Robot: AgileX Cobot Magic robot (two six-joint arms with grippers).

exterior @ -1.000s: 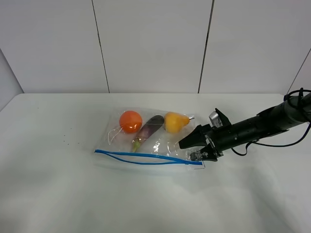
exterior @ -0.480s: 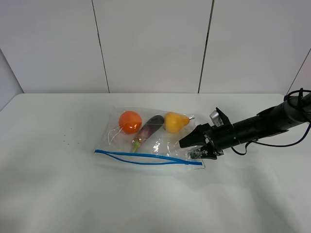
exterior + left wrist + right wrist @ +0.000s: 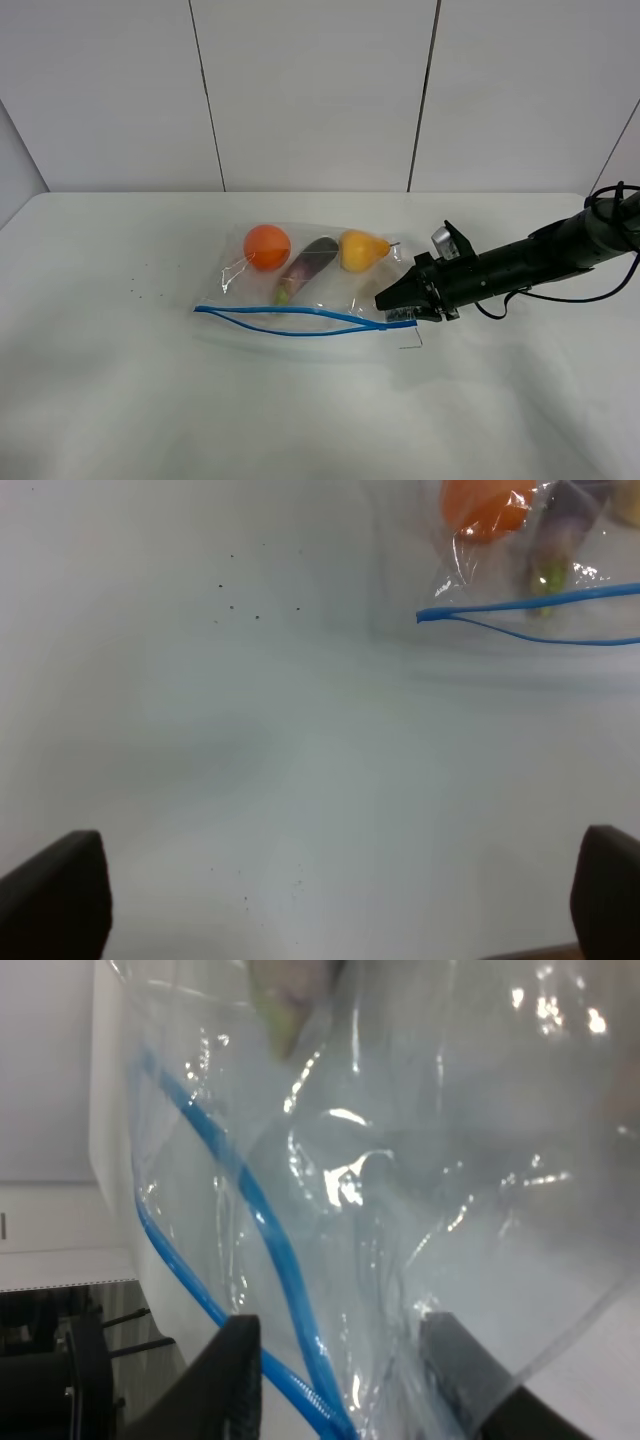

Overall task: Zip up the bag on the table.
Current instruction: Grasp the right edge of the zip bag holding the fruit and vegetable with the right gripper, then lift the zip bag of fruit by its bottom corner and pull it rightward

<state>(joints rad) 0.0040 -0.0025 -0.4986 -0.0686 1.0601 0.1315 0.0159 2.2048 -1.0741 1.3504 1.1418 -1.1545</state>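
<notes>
Mid-table on the large plain white matte tabletop [image 3: 120,380] lies the clear crinkly plastic zip bag [image 3: 300,295], holding a round orange fruit [image 3: 266,246], a purple eggplant [image 3: 308,262] and a yellow pear [image 3: 360,250]; its blue zipper strip [image 3: 290,322] runs along the near edge, its two tracks parted. Right gripper [image 3: 390,308] sits at the bag's right corner, at the zipper's end: the strip and film pass between its half-closed fingers [image 3: 240,1380], can't tell if they actually pinch. Left gripper [image 3: 340,900] hangs spread wide over bare table, off the bag's left end, holding nothing.

Right gripper [image 3: 388,305] jaws narrowed onto bag [image 3: 330,285] corner; zipper strip [image 3: 212,313] right end drawn up; orange [image 3: 266,247] shifted slightly.
</notes>
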